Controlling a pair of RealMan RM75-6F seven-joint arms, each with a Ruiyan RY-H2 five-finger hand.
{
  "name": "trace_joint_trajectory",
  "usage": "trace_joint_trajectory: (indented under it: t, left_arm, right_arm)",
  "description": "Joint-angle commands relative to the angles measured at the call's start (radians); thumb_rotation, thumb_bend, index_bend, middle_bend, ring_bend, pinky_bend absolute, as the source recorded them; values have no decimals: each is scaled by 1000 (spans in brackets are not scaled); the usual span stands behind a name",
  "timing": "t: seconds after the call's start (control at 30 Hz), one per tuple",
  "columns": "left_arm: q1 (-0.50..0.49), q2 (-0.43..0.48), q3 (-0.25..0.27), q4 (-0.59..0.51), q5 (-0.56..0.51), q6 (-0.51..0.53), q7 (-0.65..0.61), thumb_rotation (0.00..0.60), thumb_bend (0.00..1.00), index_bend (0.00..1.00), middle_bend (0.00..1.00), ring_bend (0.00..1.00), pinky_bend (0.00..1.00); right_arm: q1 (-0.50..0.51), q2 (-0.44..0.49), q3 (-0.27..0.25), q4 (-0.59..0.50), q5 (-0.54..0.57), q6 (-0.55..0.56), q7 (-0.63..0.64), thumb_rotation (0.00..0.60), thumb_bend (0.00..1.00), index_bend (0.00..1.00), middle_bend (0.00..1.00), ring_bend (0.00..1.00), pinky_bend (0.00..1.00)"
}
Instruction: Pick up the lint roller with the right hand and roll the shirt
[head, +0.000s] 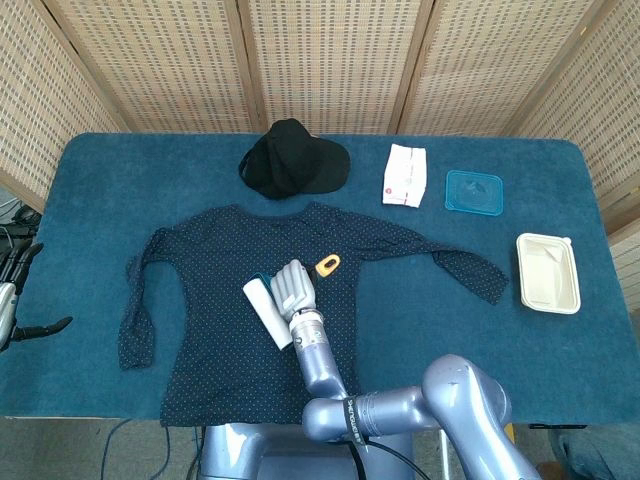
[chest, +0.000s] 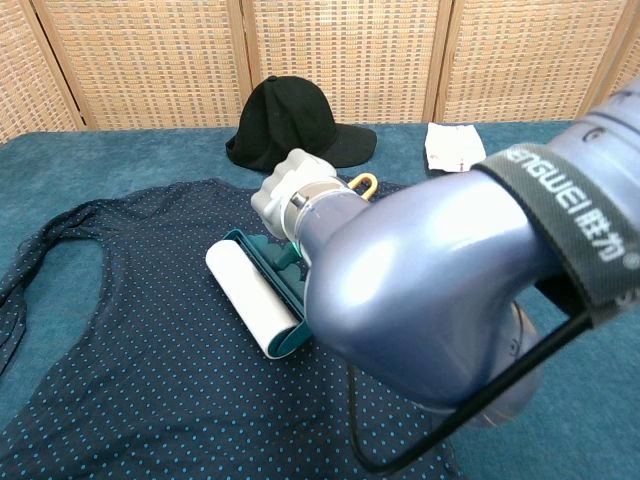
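The lint roller (head: 265, 312) lies with its white roll on the middle of the shirt (head: 215, 330), its teal frame toward the right and the orange loop at its handle end (head: 326, 265) pointing to the far right. The right hand (head: 294, 287) has its fingers wrapped around the handle, holding the roller against the fabric; in the chest view the same hand (chest: 287, 190) sits just behind the roll (chest: 250, 298), with the large forearm filling the near right of the picture. The shirt, dark blue with small light dots, is spread flat on the blue surface (head: 100, 190), sleeves out to either side. The left hand (head: 12, 300) shows only at the left edge of the head view, off the surface, fingers apart and holding nothing. Beyond the shirt's collar lies a black cap (head: 292, 160); to its right sit a white packet (head: 405, 175) and a teal lid (head: 473, 192), and nearer on the right a white container (head: 548, 272).
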Motion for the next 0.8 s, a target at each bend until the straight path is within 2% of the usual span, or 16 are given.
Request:
trace_joint_trajectory:
  t: [0.03, 0.13, 0.5, 0.63, 0.8]
  left_arm:
    - [-1, -1, 1, 3, -2, -3, 1, 600, 0, 0, 0, 0, 0]
    - [-2, -3, 1, 3, -3, -5, 3, 600, 0, 0, 0, 0, 0]
    - [-8, -9, 2, 0, -5, -10, 19, 600, 0, 0, 0, 0, 0]
    - [-11, -12, 2, -1, -8, -13, 29, 600, 0, 0, 0, 0, 0]
    - [-11, -13, 2, -2, -11, -14, 31, 600, 0, 0, 0, 0, 0]
  right_arm:
    - [-20, -9, -32, 24, -15, 2, -4, 600, 873, 714, 1000, 1000, 1000]
    - [-59, 18, -76, 36, -44, 12, 5, 600, 872, 711, 1000, 1000, 1000]
    - [-156, 135, -156, 59, -117, 16, 24, 600, 866, 710, 1000, 1000, 1000]
    - [-170, 177, -158, 54, -138, 3, 15, 600, 864, 711, 1000, 1000, 1000]
    - [-157, 154, -145, 42, -157, -7, -8, 600, 863, 715, 1000, 1000, 1000]
